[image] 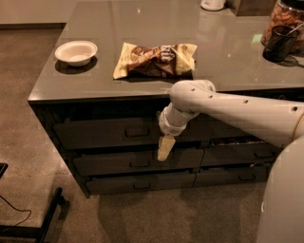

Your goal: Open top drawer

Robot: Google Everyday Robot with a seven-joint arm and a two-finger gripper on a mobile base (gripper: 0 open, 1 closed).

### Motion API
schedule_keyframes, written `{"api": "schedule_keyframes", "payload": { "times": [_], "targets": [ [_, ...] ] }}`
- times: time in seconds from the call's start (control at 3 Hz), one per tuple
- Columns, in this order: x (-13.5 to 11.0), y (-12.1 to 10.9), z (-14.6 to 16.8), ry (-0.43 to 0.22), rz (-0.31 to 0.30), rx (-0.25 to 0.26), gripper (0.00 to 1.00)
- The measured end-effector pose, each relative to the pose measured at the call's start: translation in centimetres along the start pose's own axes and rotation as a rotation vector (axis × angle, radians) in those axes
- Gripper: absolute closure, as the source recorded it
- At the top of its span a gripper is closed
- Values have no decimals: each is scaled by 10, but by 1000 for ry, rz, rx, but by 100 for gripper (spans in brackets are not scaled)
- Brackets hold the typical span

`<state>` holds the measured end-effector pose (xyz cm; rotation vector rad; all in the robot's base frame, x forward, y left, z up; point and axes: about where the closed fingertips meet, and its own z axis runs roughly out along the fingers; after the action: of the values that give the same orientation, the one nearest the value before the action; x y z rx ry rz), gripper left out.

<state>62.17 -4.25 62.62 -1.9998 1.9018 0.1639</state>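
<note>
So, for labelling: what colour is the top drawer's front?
The top drawer is dark grey-brown, clearest in the camera view; the pincer hangs right of its handle.

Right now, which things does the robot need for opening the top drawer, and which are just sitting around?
For the job:
- top drawer
- its loop handle
- gripper, hanging in front of the drawers, just right of the handle and a bit lower

Just lying about:
- white bowl
- snack bag
- dark cup
- jar
- lower drawers

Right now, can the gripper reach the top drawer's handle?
Probably yes. The gripper hangs in front of the drawers, just right of and slightly below the top drawer handle, and nothing sits between them.
</note>
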Motion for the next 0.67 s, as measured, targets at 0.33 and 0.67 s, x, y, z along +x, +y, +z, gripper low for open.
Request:
{"api": "schedule_keyframes", "payload": {
  "times": [0.33, 0.67],
  "targets": [
    [4, 18, -13, 17, 0, -65, 26],
    [3, 20, -20, 20, 0, -74, 49]
  ]
}}
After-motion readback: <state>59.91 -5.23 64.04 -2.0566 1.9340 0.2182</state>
